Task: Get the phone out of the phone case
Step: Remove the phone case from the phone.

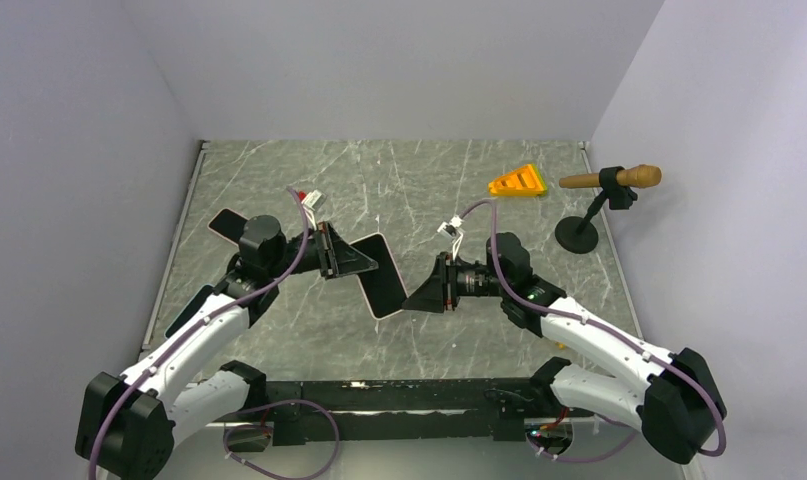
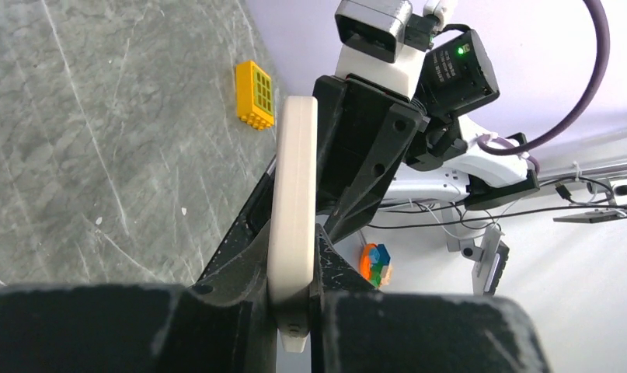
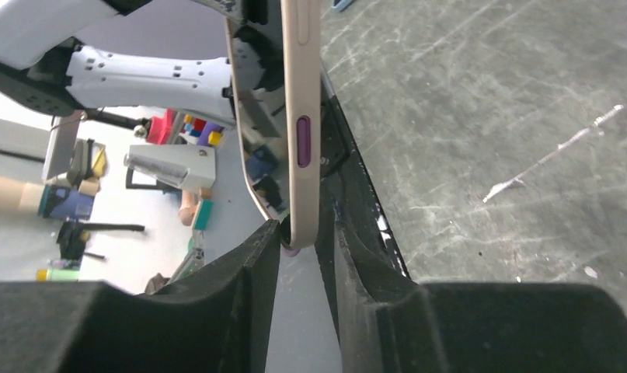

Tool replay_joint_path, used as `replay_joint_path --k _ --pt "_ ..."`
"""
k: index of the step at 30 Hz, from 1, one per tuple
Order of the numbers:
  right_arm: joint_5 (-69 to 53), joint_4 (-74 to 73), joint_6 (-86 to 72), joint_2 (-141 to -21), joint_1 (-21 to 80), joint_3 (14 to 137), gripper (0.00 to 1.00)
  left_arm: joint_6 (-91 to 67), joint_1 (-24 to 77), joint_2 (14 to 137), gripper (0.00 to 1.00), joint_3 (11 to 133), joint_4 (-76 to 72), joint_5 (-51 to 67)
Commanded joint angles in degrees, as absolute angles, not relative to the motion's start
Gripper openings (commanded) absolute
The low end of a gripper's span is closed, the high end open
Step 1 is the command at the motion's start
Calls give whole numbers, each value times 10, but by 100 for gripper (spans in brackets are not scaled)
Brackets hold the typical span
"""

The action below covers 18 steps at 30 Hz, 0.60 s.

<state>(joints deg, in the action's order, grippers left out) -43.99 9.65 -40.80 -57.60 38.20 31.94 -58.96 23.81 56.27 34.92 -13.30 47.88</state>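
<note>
Hanging in the air between the two arms, well above the table (image 1: 279,180), the phone case (image 1: 384,278) has the phone (image 3: 256,148) seated in it. The phone's dark glass shows on one face, so the separation is not yet done. The left gripper (image 2: 294,307) is clamped on one end of the case, fingers pressed flat against both faces. The right gripper (image 3: 304,245) straddles the opposite end with its fingers close along either face, but I cannot tell whether they truly pinch it or only flank it. That doubt is the main risk: if the right side pulls or peels without a sound hold, it will likely slip off the smooth edge and nothing comes apart. A second danger is squeezing case and phone together, which would lock the phone in rather than free it. Nothing supports the pair from below, so a phone popping loose suddenly, or the left clamp yielding under a twist, could send it falling to the stone-patterned surface.
</note>
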Motion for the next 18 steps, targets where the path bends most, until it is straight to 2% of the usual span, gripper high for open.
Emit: replay_joint_path --k 1,13,18 --pt "-488 191 -429 -586 388 328 32 -645 236 564 0 344 -261 521" --pt "-554 320 -471 -571 396 283 16 -638 236 567 0 380 -198 548" --pt "-582 359 -476 -569 404 281 4 -663 236 585 0 384 -223 575"
